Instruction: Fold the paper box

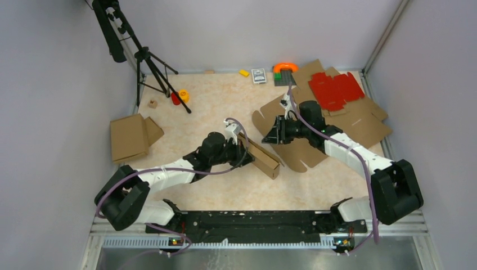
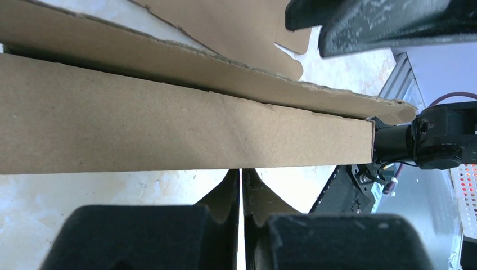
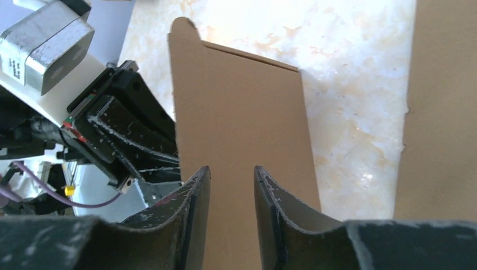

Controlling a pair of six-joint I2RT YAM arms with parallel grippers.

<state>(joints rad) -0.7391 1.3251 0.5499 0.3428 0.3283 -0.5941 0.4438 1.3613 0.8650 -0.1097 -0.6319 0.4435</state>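
The paper box (image 1: 262, 158) is a long, narrow, partly folded brown cardboard piece lying slantwise mid-table between both arms. My left gripper (image 1: 243, 148) sits at its left side. In the left wrist view the jaws (image 2: 242, 172) are shut with only a hairline gap, and their tips meet the lower edge of the box's long panel (image 2: 169, 124). My right gripper (image 1: 277, 134) hovers beside the box's long right side. Its jaws (image 3: 232, 172) stand open, with a box panel with a rounded tab (image 3: 242, 112) showing behind the gap; nothing is pinched.
Flat brown die-cut sheets (image 1: 301, 153) lie under the right arm and at the back right (image 1: 365, 126), with a red die-cut sheet (image 1: 336, 90) on top. A folded cardboard piece (image 1: 130, 136) lies left. A tripod (image 1: 149, 62) and small objects (image 1: 259, 75) stand at the back.
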